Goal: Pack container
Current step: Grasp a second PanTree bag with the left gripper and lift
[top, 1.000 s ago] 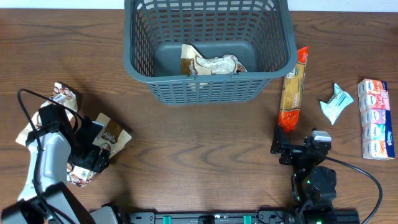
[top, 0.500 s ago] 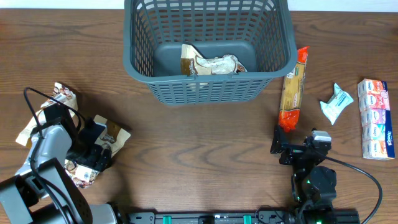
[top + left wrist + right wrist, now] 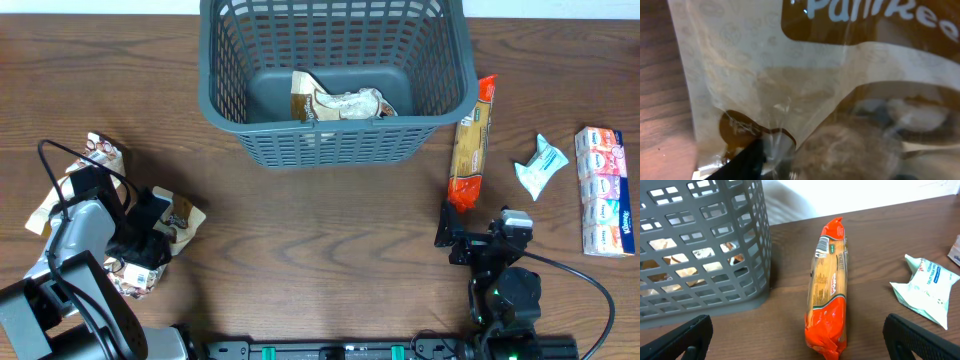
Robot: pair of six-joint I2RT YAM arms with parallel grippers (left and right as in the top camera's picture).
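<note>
Tabletop (image 3: 320, 250) of dark wood carries everything, and the container (image 3: 335, 145), a big grey lattice basket, sits at its far edge in the middle, upright and well apart from both arms. By my reading the packing has barely begun: only one snack packet (image 3: 335, 103) lies on the basket floor, while everything else is outside it. To the right, a pink and blue multipack (image 3: 605, 190) lies near the table edge, a long orange pasta packet (image 3: 471, 145) lies just beside the basket's right wall, and a small teal tissue pouch (image 3: 541, 165) sits between those two. On the left, the left gripper (image 3: 152, 240) is down on a brown snack packet (image 3: 185, 215); the wrist view is filled with its wrapper, and I cannot tell whether the jaws have closed on it. Two more snack packets (image 3: 100, 155) (image 3: 128, 282) lie near that arm. The right gripper (image 3: 452, 235) is parked near the front edge, just short of the pasta, jaws spread wide and holding nothing.
</note>
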